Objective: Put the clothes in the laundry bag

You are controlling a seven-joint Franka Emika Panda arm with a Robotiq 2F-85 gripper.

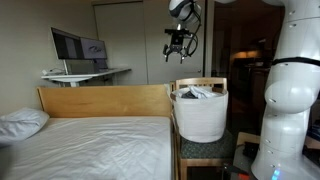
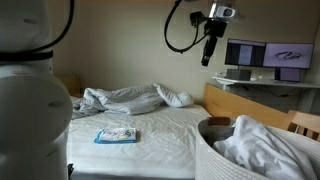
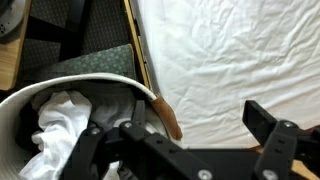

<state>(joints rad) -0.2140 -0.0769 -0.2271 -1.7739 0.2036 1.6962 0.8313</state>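
Across the bed (image 2: 150, 125) far-left still a crumpled duvet (image 2: 125, 97), laundry bag (image 1: 198, 112) near the footboard already holding fabric, gripper (image 1: 178, 45) high above, fingers wide and empty; risk of snagging bedsheet when grabbing.

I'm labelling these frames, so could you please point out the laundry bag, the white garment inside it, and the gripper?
laundry bag (image 1: 198, 122): exterior view, front of its white wall.
white garment (image 3: 58, 118): wrist view, crumpled fabric inside the bag.
gripper (image 1: 178, 55): exterior view, midway between its open fingers, above the bag.
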